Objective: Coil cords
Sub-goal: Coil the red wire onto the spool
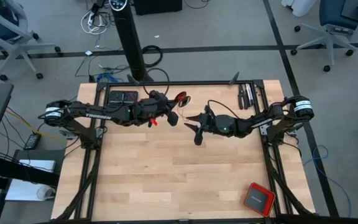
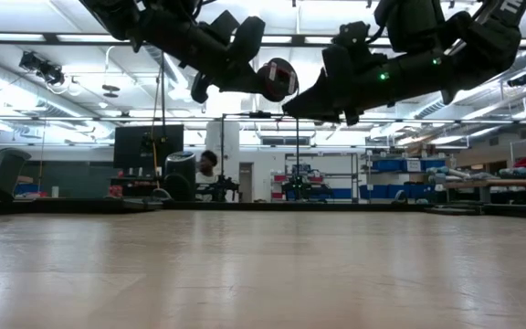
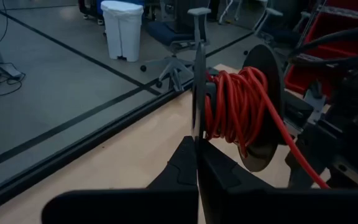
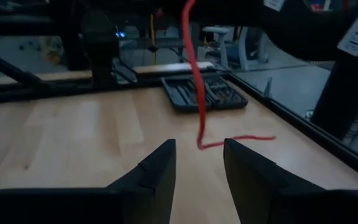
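High view: left gripper (image 1: 178, 107) hangs above the table's (image 1: 166, 180) far half, clenched on the rim of a dark spool (image 3: 263, 106) wound with the red cord (image 3: 235, 102). A loose end trails off the spool, hanging just ahead of the right gripper (image 4: 199, 163), whose fingers stand parted, grasping nothing.

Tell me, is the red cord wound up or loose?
Mostly wound: red cord wraps the spool held by the left gripper; one tail hangs free.
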Motion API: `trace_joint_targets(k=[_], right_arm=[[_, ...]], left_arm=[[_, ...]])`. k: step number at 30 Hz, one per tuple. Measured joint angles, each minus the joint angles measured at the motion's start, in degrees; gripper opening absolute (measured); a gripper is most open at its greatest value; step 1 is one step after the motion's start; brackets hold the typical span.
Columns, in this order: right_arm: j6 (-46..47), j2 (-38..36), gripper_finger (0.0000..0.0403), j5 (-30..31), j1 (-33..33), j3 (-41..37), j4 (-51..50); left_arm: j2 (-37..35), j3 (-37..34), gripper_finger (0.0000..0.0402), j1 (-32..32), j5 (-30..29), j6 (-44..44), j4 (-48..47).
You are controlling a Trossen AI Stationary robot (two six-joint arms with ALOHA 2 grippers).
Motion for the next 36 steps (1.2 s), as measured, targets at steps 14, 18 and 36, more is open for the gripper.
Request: trace_joint_targets(k=[14, 18, 36], right_arm=[[-1.6, 0.0, 0.0118, -1.5, -0.8, 0.0, 3.7], [-1.5, 0.0, 0.0087, -1.6, -1.3, 0.0, 3.3], [1.4, -3.2, 0.0003, -4.6, -10.0, 0.0, -14.5]], left_arm=[[0.0, 0.0, 0.0001, -0.1, 0.1, 0.2, 1.3], [0.0, 0.0, 0.0001, -0.1, 0.2, 0.2, 1.4], [0.0, 0.0, 0.0001, -0.6, 16.9, 2.8, 0.9]])
